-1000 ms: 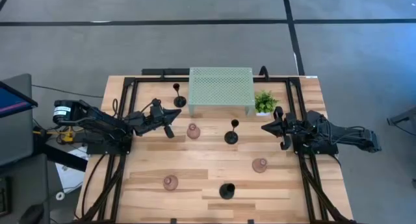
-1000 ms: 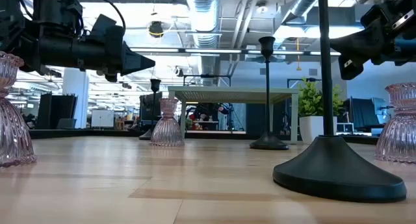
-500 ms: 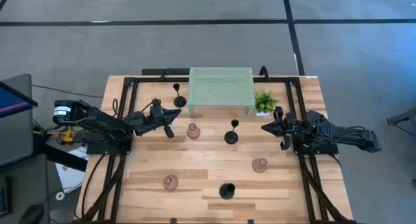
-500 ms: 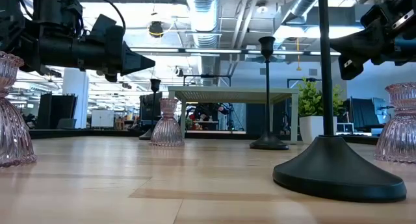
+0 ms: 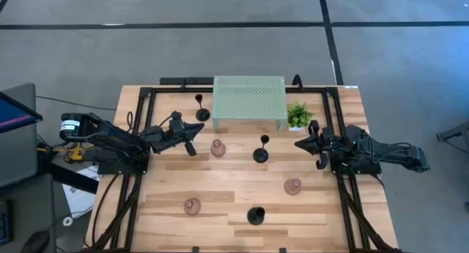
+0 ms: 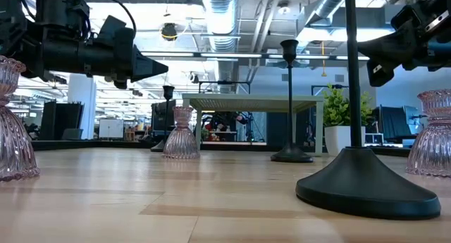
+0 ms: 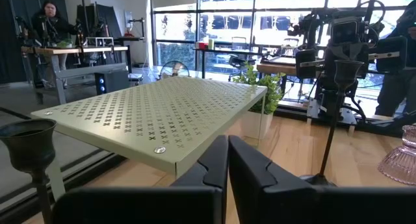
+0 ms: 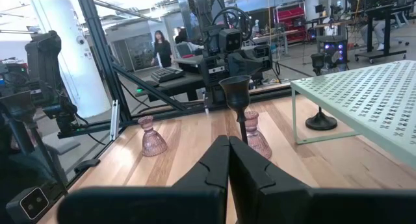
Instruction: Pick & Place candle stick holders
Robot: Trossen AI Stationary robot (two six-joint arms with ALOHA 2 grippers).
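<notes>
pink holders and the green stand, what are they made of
Pink holders: probably ribbed glass or clear plastic; light passes through the fluted sides. Green stand: looks like thin painted sheet metal, matte pale green, punched with small cross-shaped holes, on slim legs.

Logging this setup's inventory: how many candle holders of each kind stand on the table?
Black stem holders: 3
Pink glass holders: 3
Total: 6
</notes>
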